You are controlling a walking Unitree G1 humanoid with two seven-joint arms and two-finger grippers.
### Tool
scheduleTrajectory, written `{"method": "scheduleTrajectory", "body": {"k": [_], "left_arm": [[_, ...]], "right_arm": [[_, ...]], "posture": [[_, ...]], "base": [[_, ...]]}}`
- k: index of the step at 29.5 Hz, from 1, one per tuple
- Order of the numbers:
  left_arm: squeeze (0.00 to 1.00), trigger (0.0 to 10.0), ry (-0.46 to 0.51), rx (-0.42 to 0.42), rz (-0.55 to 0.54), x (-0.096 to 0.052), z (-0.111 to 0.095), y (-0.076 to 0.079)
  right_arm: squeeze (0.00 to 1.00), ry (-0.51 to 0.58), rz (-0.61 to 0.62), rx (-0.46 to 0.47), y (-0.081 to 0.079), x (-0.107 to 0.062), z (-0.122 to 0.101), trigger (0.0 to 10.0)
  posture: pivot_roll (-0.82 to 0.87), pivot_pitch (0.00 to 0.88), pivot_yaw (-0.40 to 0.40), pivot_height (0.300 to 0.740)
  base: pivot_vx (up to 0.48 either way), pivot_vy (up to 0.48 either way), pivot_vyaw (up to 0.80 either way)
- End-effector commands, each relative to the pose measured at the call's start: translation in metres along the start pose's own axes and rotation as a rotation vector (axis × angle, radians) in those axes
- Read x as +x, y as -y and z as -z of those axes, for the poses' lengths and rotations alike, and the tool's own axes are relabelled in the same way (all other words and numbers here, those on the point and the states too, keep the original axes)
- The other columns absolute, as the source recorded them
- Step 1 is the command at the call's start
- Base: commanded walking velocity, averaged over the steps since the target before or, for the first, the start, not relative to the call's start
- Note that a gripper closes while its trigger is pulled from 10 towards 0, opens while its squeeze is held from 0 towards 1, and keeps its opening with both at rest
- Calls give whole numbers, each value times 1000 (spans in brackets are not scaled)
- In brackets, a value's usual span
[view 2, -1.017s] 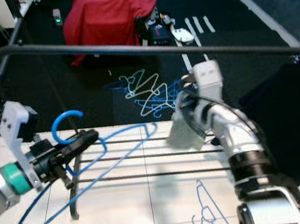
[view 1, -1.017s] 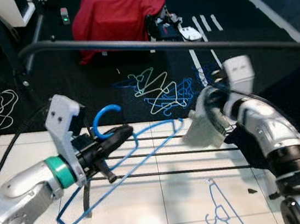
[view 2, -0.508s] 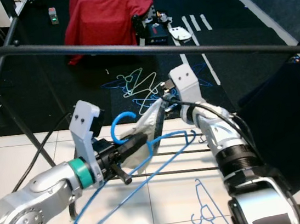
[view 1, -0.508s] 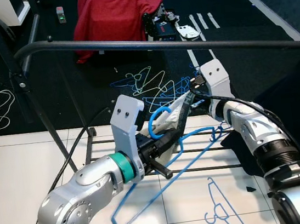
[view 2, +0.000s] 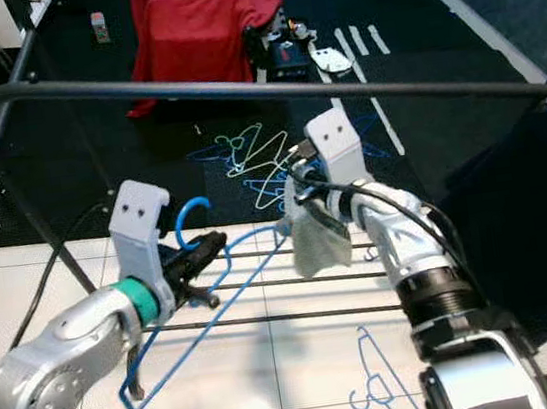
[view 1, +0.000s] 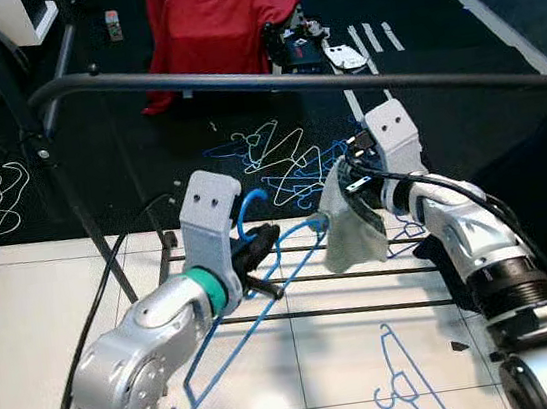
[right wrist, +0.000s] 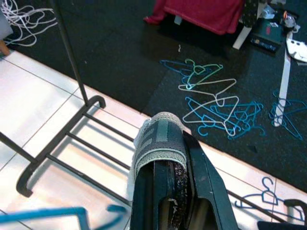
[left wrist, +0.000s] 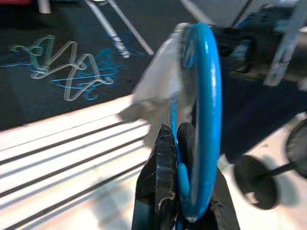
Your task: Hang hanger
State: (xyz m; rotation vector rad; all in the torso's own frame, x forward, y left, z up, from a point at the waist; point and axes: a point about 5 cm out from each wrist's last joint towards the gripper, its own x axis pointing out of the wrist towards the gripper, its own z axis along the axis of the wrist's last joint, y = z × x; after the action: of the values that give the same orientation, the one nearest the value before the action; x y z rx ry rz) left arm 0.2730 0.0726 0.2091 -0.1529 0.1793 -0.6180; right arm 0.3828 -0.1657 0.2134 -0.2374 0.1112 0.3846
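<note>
- The floor is split — white tiles (view 1: 28, 328) near the robot, black carpet (view 1: 144, 141) farther off.
- A dark clothes rack (view 1: 277, 81) stands across the scene; its top rail runs from far left to right above both arms, and its base bars (view 1: 368, 308) lie on the tiles below.
- A red cloth (view 1: 213, 16) is draped over something on the carpet at the far side, with a yellow patch on top.
- The left arm (view 1: 141, 348) reaches forward from the near left, below the rail.
- The right arm (view 1: 470, 239) reaches in from the right, its wrist turned toward the middle.
- The blue hanger (view 1: 230, 321) is in the left end effector (view 1: 258, 242), whose fingers (left wrist: 165, 158) are pressed together on the neck just under the hook. The hook (left wrist: 204, 110) points up, still below the rail, and the hanger's body slopes down toward the near left over the tiles.
- A grey, patterned piece of cloth (view 1: 348, 220) hangs from the right end effector (view 1: 351, 179) — pinched between its fingers (right wrist: 192, 158) with the band folded over the tip, just right of the hanger's shoulder.
- A tangle of loose hangers (view 1: 283, 158), pale green, white and blue, lies on the carpet beyond the rack base.
- Another blue hanger (view 1: 407, 378) lies flat on the tiles at the near right.
- White cables (view 1: 0, 195) sit coiled on the carpet at the far left.
</note>
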Motion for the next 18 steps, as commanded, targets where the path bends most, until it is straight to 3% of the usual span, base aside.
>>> {"method": "scheduleTrajectory", "body": {"k": [1,10,15,17,18], "left_arm": [[0,10000,-14,-55,62,1,1,8],[0,10000,-13,-52,92,-2,-2,9],[0,10000,12,-47,24,-7,-3,-1],[0,10000,73,-35,-144,1,-7,-13],[0,10000,73,-35,-144,1,-7,-13]], "right_arm": [[0,-8,-6,19,-2,0,4,10000],[0,-15,4,-4,0,0,7,10000],[0,-12,9,8,2,-1,7,10000],[0,0,-20,32,-3,-2,3,10000],[0,0,-20,32,-3,-2,3,10000]], "posture": [[-47,137,3,740],[-43,133,4,740],[-35,129,4,740],[-40,125,1,740],[-40,125,1,740]], "base": [[0,0,0],[0,0,0],[0,0,0],[0,0,0],[0,0,0]]}}
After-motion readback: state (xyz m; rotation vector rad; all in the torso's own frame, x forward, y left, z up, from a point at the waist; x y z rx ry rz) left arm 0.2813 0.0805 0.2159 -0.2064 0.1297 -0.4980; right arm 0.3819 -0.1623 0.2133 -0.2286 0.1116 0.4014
